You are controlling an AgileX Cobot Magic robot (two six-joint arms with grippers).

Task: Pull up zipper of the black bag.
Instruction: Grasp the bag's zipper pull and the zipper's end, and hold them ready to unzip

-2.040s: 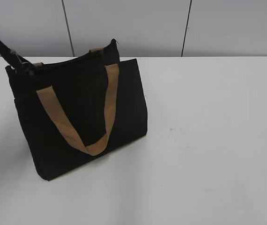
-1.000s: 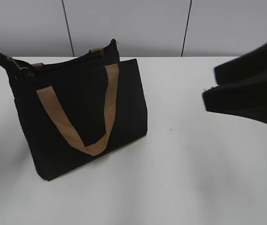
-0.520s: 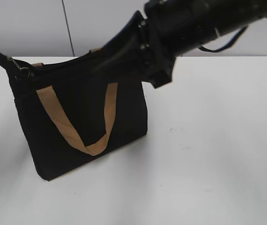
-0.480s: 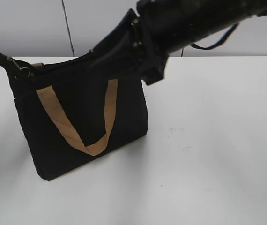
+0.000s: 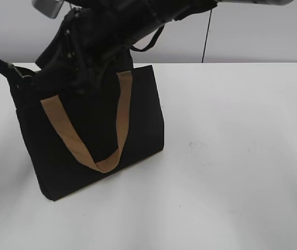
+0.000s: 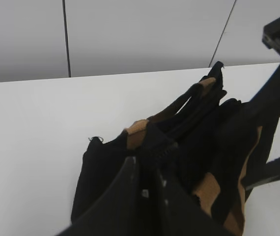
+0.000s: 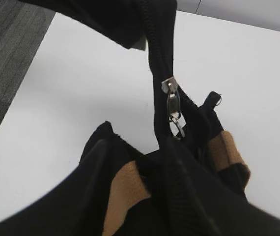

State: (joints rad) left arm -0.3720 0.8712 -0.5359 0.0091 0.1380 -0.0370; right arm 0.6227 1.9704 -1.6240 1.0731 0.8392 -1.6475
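Where right tool (image 5: 67,62) covers black bag (image 5: 94,130), zipper (image 7: 172,105) hidden.

The bag (image 5: 94,135) stands on the table (image 5: 232,156) in the left half of the exterior frame, the wall (image 5: 263,31) behind it. A strap handle (image 5: 88,140) hangs down its front face. The right arm (image 5: 107,31) comes in from the upper right and sits over the bag's top at upper left. In the right wrist view the zipper pull (image 7: 173,105) lies on the zip line above the bag's top edge.
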